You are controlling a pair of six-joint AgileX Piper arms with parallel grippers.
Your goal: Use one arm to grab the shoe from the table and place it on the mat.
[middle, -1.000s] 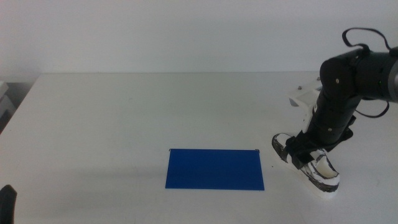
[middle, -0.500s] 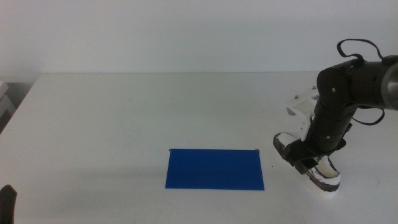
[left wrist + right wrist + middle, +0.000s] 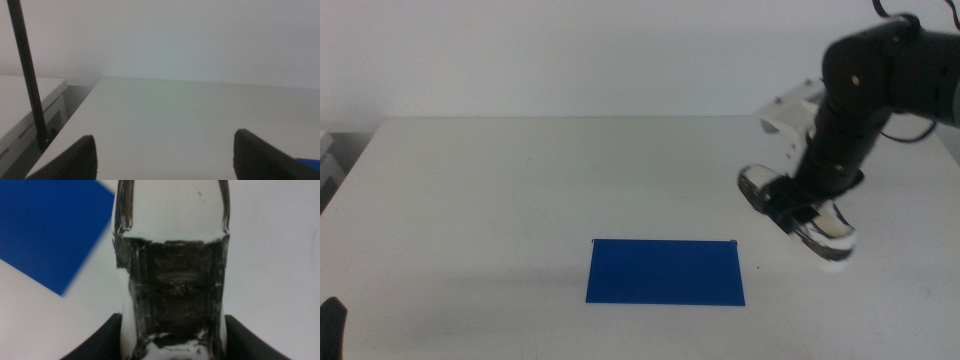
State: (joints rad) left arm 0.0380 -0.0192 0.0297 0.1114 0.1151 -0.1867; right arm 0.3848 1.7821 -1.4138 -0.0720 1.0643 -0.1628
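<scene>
White table (image 3: 520, 190) filling the frame; right gripper (image 3: 802, 208) clenching the shoe (image 3: 798, 217) between its jaws, lifting right of the blue mat (image 3: 665, 271); left gripper (image 3: 165, 155) waiting lower left, jaws spread

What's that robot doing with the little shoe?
The right gripper has its jaws shut on the shoe and holds it up off the table, over on the right side. The blue mat lies flat a little to the left of the shoe, with nothing on it yet, so the shoe has not been put down there. The left gripper waits at the table's near left corner, open and holding nothing.
</scene>
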